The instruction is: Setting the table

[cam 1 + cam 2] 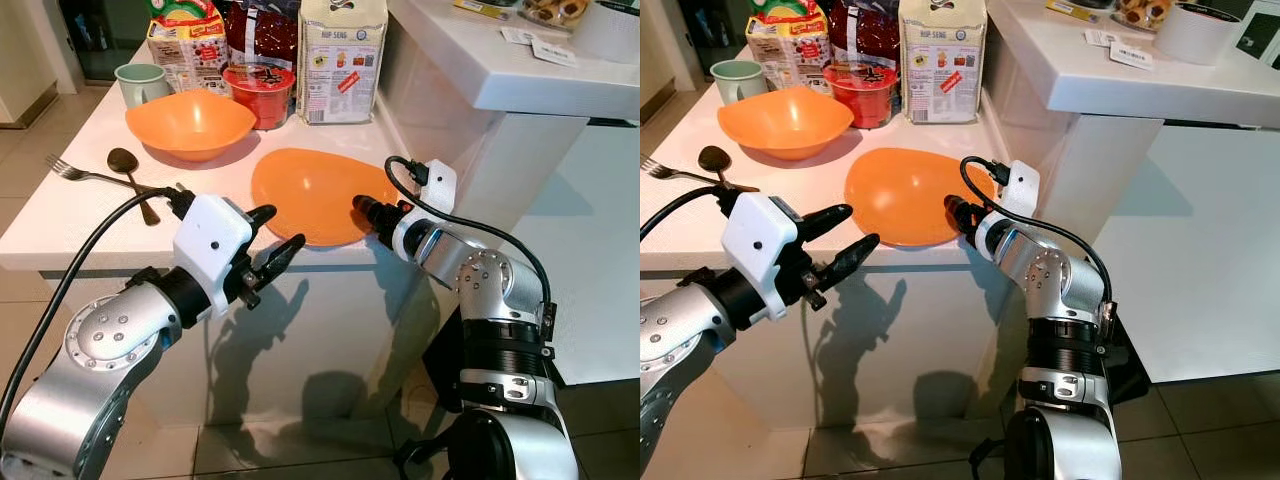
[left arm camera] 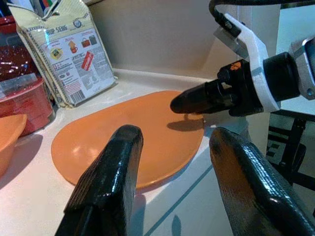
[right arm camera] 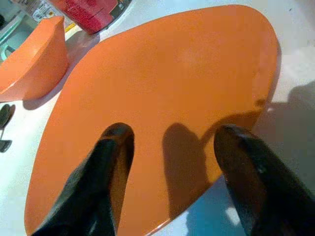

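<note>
Left gripper [image 1: 275, 243] hovers off the white counter [image 1: 60, 215] front edge, fingers spread wide, empty, aimed toward 2 o'clock. Flat orange oval plate [image 1: 310, 195] lies at the counter's front edge, long axis running about 9 to 3 o'clock. Right gripper [image 3: 172, 142] at the plate's 4 o'clock rim, forearm bent in from the right, fingers open over it, gripping nothing. Orange plastic bowl [image 1: 190, 123] at the plate's 10 o'clock.

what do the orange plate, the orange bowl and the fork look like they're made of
Orange plate: probably plastic or melamine, going by its even colour and soft glossy sheen. Orange bowl: seemingly the same material, matching in colour and smooth shine. Fork: looks like metal, thin, grey and reflective.
</note>
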{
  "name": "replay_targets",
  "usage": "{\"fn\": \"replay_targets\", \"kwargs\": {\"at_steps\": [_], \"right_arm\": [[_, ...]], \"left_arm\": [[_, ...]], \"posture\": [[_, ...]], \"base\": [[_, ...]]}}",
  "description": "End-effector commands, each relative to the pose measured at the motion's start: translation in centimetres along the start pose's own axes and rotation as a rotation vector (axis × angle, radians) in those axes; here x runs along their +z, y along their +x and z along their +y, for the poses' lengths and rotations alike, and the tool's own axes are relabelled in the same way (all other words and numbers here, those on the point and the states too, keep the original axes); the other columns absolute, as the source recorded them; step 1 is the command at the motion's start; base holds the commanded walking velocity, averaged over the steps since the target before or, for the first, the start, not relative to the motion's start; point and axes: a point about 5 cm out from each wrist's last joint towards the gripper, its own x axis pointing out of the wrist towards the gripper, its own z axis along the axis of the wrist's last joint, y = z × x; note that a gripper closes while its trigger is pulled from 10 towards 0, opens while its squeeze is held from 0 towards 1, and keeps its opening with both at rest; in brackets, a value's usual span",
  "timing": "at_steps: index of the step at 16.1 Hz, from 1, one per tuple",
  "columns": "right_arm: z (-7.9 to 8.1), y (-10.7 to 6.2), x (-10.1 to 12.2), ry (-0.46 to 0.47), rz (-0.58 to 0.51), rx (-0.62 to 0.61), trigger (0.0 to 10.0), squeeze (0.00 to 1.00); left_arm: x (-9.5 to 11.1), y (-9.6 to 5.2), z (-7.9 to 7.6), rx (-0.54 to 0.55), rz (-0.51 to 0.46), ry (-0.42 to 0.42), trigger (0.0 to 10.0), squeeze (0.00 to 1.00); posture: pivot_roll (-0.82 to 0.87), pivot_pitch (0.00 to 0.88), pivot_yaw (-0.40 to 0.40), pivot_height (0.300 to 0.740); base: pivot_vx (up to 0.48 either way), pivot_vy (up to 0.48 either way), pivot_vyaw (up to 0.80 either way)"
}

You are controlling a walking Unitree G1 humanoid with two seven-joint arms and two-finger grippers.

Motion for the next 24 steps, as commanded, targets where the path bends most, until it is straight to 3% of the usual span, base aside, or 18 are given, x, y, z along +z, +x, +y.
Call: {"fn": "replay_targets", "kwargs": {"at_steps": [1, 5, 11, 12, 13, 14, 18, 24], "right_arm": [[0.2, 0.1, 0.0, 0.02, 0.012, 0.014, 0.0, 0.0], [0.8, -2.7, 1.8, -0.105, -0.108, 0.097, 0.0, 0.0], [0.3, -4.6, 1.9, -0.132, -0.152, 0.098, 0.0, 0.0], [0.6, -5.1, 2.2, -0.23, -0.19, 0.114, 0.4, 0.0], [1.0, -5.7, 2.4, -0.35, -0.245, 0.134, 10.0, 0.0], [1.2, -6.3, 2.2, -0.435, -0.276, 0.143, 10.0, 0.0], [2.1, -8.4, 0.6, -0.55, -0.339, 0.188, 10.0, 0.0], [1.4, -8.8, -0.1, -0.493, -0.377, 0.13, 10.0, 0.0]], "left_arm": [[0.1, 0.2, 0.2, 0.01, -0.009, 0.009, 10.0, 0.0], [-0.3, 0.1, 1.2, 0.151, -0.014, -0.002, 10.0, 0.0], [-0.6, 0.8, 1.0, 0.171, -0.01, -0.021, 10.0, 0.0], [-0.5, 0.8, 1.3, 0.199, -0.005, -0.021, 10.0, 0.0], [-0.7, 0.6, 1.6, 0.231, 0.003, -0.016, 10.0, 0.0], [-1.0, 0.4, 1.8, 0.264, 0.011, 0.002, 10.0, 0.0], [-1.5, 1.0, 1.6, 0.321, 0.012, 0.017, 10.0, 0.0], [-1.1, 1.6, 2.3, 0.35, -0.016, 0.029, 10.0, 0.0]], "posture": [[0.08, 0.0, -0.077, 0.74], [0.08, 0.0, -0.073, 0.74], [0.06, 0.0, -0.055, 0.74], [0.06, 0.0, -0.063, 0.74], [0.06, 0.0, -0.064, 0.74], [0.06, 0.0, -0.064, 0.74], [0.04, 0.0, -0.047, 0.74], [0.04, 0.0, -0.037, 0.74]], "base": [[0.0, 0.0, 0.0], [0.0, 0.0, 0.0], [0.0, 0.0, 0.0], [0.0, 0.0, 0.0], [0.0, 0.0, 0.0], [0.0, 0.0, 0.0], [0.0, 0.0, 0.0], [0.0, 0.338, 0.0]]}}
